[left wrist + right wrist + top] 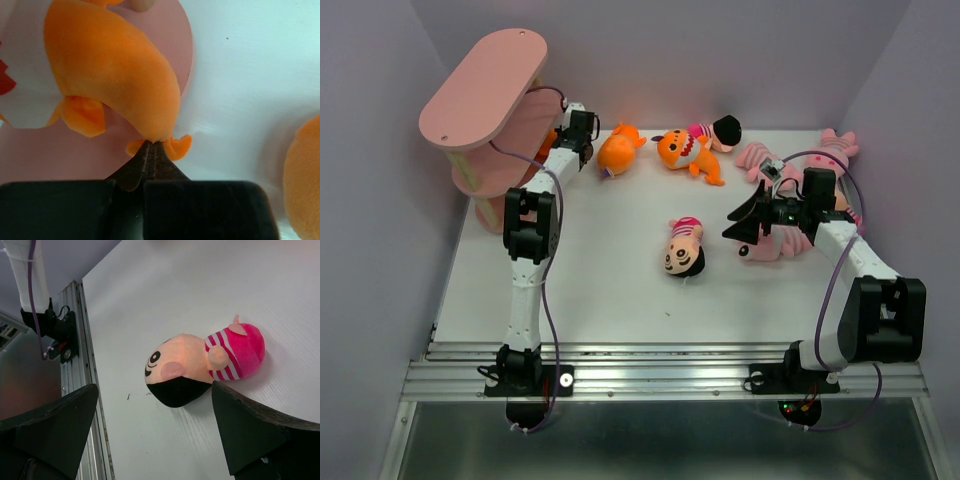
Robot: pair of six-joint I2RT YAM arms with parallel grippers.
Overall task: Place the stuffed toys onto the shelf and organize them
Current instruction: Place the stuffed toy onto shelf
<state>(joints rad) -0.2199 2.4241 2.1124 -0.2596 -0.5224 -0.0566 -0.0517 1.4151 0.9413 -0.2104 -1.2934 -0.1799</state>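
Orange shark (pixel 110 75): pinched by tail in left claw (pixel 150 150), arm stretched over pink shelf (pixel 186 55) board. Held right claw (pixel 155 386) spread wide above doll (pixel 185 365) lying on counter (pixel 200 280).

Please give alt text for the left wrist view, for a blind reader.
The left pincer, shut, pinches the tail of an orange stuffed toy over a pink shelf board. A second orange toy shows at the right edge.

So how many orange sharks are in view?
3. One orange shark over a shelf board, tail in the left pincer; two more side by side far across the table. The shelf may hide others.
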